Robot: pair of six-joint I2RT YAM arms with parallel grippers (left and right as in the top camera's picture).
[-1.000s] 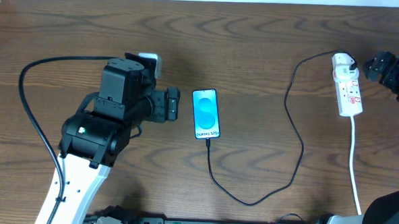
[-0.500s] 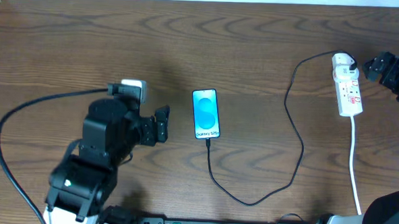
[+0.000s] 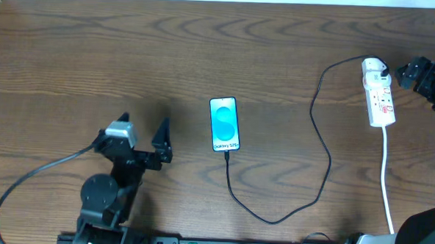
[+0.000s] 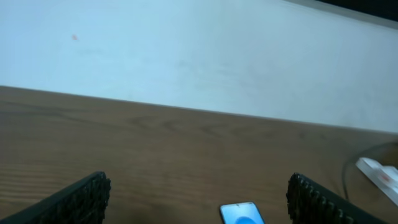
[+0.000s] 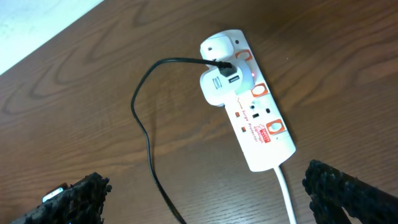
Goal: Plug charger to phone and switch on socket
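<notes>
The phone (image 3: 225,124) lies mid-worktop (image 3: 279,51), long axis far-to-near, with the charger (image 3: 272,221) meeting its near end and looping right to the nearly parallel socket (image 3: 380,100). The left pincer (image 3: 142,126) gapes wide and empty left of the phone. The right pincer (image 5: 211,196) does likewise near the socket.

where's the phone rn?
Overhead view: the phone lies flat near table centre, screen lit, with the charger meeting its near edge. The socket sits far off to its right.
</notes>
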